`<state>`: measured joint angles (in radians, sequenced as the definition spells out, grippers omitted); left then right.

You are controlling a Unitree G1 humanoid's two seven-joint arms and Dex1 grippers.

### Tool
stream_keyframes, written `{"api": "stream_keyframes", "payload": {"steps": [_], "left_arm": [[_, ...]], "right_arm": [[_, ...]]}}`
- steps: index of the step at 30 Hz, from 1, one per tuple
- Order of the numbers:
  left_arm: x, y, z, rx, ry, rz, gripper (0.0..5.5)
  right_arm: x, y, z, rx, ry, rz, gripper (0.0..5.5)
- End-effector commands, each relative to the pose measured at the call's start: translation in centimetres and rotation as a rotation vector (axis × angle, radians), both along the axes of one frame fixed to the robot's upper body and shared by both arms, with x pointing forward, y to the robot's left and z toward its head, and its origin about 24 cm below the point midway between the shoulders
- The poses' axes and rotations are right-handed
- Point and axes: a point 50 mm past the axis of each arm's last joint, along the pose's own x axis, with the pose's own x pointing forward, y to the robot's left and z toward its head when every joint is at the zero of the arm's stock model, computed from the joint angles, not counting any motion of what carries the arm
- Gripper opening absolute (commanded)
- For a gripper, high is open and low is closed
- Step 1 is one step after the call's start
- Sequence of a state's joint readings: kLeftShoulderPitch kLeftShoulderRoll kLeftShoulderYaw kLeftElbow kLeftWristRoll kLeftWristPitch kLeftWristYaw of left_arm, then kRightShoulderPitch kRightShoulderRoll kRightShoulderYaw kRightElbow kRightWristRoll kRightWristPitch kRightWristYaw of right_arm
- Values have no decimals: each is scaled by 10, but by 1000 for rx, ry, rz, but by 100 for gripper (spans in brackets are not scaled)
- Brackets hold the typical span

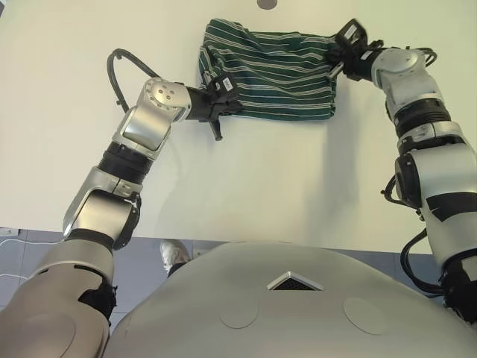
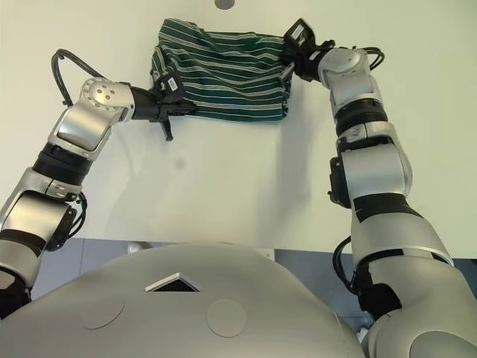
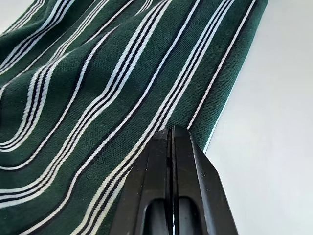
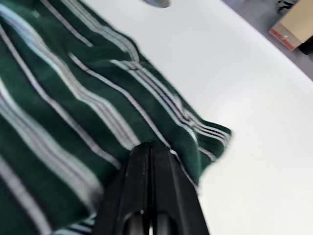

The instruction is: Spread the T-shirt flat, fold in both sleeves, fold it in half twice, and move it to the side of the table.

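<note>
Left fingers (image 3: 156, 191) and right fingers (image 4: 139, 191), pressed together, pinch opposite ends of the green-striped T-shirt (image 1: 276, 71) on the tabletop (image 1: 261, 179); right wrist view adds a cardboard box (image 4: 293, 24).

dark green white-striped T-shirt (image 1: 276, 71), white table (image 1: 261, 171)

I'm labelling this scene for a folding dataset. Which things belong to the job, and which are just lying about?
Job: T-shirt, left gripper, right gripper, table.
Lying about: grey round object at the table's far edge, cardboard box beyond the table.
</note>
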<state>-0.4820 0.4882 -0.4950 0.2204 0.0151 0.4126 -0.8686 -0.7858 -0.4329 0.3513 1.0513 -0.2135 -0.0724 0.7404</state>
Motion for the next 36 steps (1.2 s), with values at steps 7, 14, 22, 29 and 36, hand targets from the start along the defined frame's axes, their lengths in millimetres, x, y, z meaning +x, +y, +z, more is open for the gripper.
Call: {"api": "stream_keyframes", "payload": {"steps": [7,14,22,29,36], "left_arm": [[70,56,22,408,-304,72,1],[43,63,44,55,-475,-15,26],[-79,81,22,140,-454,-381,169],[-103,61,-3,167,-438,-463,169],[-97,35,0,142,-486,-533,169]], "right_arm": [[-103,43,38,172,280,746,0],[-84,37,85,298,-181,464,45],[-122,-68,35,-167,-148,642,218],[-129,-30,-6,-142,-316,911,218],[-126,-10,-24,-171,-359,977,186]]}}
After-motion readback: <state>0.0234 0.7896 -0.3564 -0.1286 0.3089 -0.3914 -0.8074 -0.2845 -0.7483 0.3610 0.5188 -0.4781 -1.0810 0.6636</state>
